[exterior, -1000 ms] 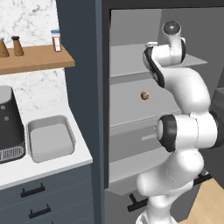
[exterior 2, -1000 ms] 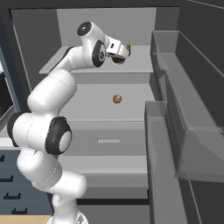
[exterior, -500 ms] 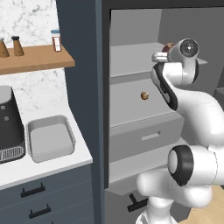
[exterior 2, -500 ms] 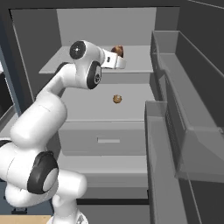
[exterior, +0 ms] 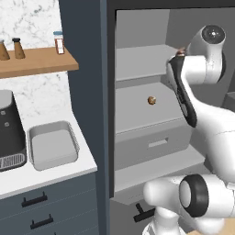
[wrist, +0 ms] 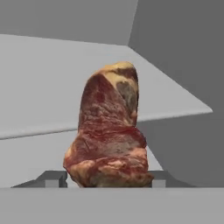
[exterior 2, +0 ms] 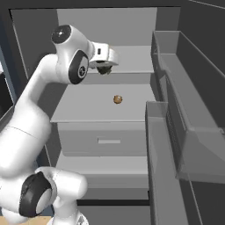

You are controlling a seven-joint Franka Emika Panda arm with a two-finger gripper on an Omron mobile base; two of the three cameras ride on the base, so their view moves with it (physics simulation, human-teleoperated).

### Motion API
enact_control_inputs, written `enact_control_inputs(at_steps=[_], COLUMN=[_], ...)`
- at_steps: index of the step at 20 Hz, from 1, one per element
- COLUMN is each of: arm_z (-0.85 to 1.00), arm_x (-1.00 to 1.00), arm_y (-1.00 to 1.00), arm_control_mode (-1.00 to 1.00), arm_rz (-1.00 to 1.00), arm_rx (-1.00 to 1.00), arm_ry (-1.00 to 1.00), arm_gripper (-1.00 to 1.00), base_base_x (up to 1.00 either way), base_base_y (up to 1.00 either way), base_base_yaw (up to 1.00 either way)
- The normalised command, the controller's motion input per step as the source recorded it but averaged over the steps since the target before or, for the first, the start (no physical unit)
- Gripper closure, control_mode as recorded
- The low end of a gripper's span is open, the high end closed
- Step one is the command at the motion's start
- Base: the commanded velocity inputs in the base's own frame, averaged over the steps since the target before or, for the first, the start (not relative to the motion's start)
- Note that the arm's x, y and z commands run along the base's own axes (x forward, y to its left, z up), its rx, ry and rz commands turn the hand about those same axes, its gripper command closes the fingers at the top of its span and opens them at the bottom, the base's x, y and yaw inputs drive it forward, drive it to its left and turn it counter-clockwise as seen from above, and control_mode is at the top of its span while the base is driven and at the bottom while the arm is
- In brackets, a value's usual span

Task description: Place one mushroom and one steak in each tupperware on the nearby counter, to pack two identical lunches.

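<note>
On the table (exterior: 69,176), left of the open fridge (exterior: 137,27), sits the tub (exterior: 51,146), with nothing in it yet, just right of the coffee machine (exterior: 10,131). Inside the fridge a mushroom (exterior: 151,100) lies on the middle shelf (exterior: 137,110). Right of it and higher, at the upper shelf (exterior 2: 132,59), the gripper (exterior 2: 103,69) has its fingers (wrist: 52,178) clamped on the steak (wrist: 109,131), which stands up between them.

The step looks like carrying the steak to the tub. To do it well: draw straight out of the fridge first, clear the frame, then swing left and let go low over the tub so the meat lands flat.
</note>
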Motion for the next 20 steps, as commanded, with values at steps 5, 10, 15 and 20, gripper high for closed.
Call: enact_control_inputs(at_steps=[5, 10, 15, 20], arm_z=[-0.57, -0.45, -0.23, -0.3], arm_x=[-1.0, -1.0, -1.0, -1.0], arm_y=[0.0, 0.08, 0.38, 0.37], arm_control_mode=[-1.0, -1.0, -1.0, -1.0], arm_rz=[0.07, 0.02, 0.0, 0.0], arm_rx=[0.0, 0.0, 0.0, 0.0], arm_ry=[0.0, 0.01, 0.05, 0.04], arm_gripper=[1.0, 1.0, 1.0, 1.0], base_base_x=[0.0, 0.0, 0.0, 0.0], base_base_y=[0.0, 0.0, 0.0, 0.0], base_base_yaw=[0.0, 0.0, 0.0, 0.0])
